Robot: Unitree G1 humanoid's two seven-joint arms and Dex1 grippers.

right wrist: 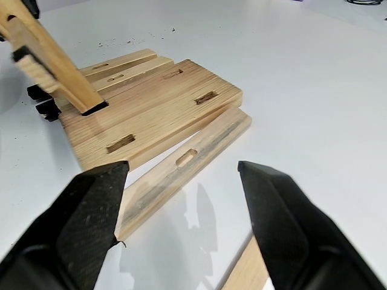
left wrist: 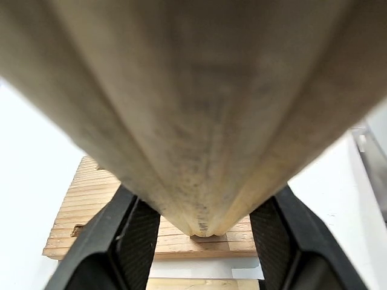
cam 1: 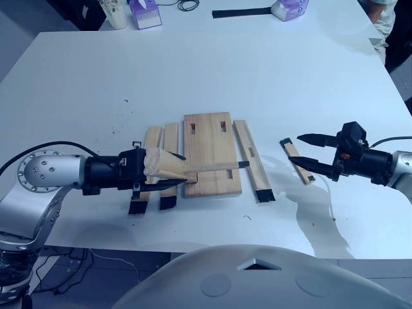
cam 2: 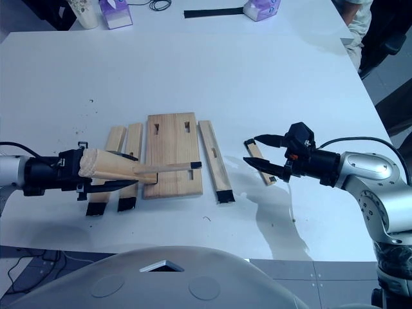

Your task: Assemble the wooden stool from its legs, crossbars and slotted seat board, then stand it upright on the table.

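My left gripper [cam 1: 145, 172] is shut on a wooden leg [cam 1: 168, 166] that slants down onto the near part of the slotted seat board [cam 1: 211, 145]. A thin black-tipped bar [cam 1: 222, 167] runs on from it to the right, above the board. In the left wrist view the leg [left wrist: 193, 103] sits between the black fingers [left wrist: 124, 241]. Two more legs [cam 1: 161, 138] lie left of the board and one leg [cam 1: 252, 161] lies right of it. My right gripper [cam 1: 309, 152] stands open well above a short crossbar [cam 1: 295, 156] on the table.
At the table's far edge stand a cup [cam 1: 116, 13], two tissue boxes [cam 1: 145, 13] and a black strap [cam 1: 241, 13]. White tabletop [cam 1: 212, 71] lies open behind the parts. The front table edge is close below both arms.
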